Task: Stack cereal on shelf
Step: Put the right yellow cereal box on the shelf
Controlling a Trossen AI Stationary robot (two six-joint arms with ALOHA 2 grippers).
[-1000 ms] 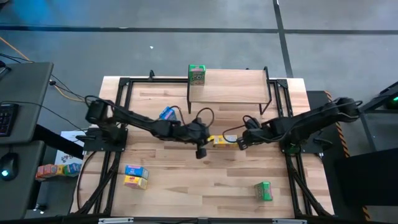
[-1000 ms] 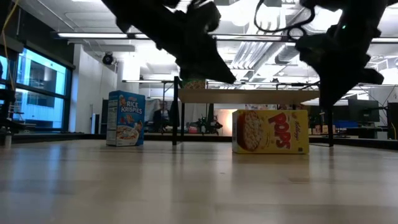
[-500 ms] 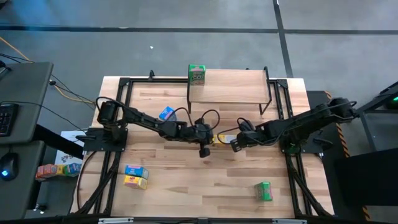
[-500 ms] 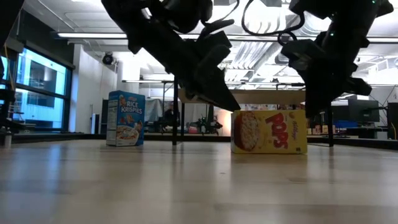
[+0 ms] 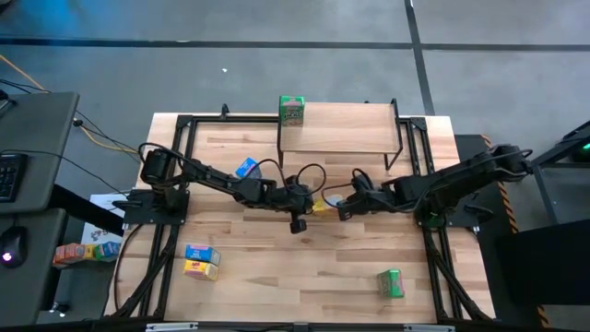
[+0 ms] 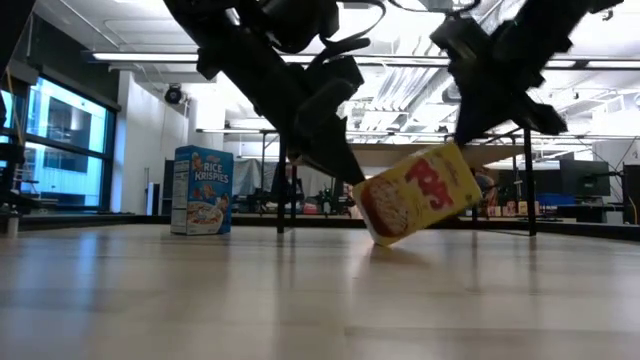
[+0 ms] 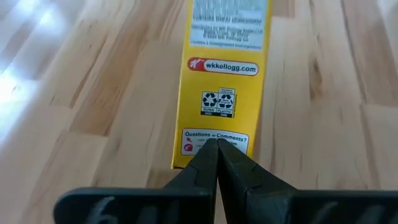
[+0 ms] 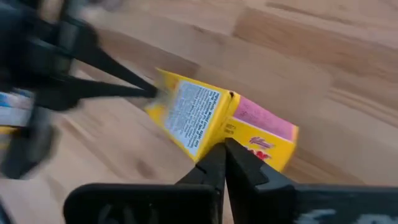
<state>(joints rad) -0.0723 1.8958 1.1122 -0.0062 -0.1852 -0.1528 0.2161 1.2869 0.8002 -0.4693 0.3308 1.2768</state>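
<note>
Cereal box (image 6: 417,193) yellow cardboard, tilted, betw 2 shut fingers (image 7: 217,163).

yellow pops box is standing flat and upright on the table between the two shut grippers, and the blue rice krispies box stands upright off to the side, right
Not quite. The yellow Pops box is tilted, balanced on one lower corner, as the low view shows. The rest holds: it sits between the shut left gripper and the shut right gripper, and the blue Rice Krispies box stands upright off to the side.
</note>
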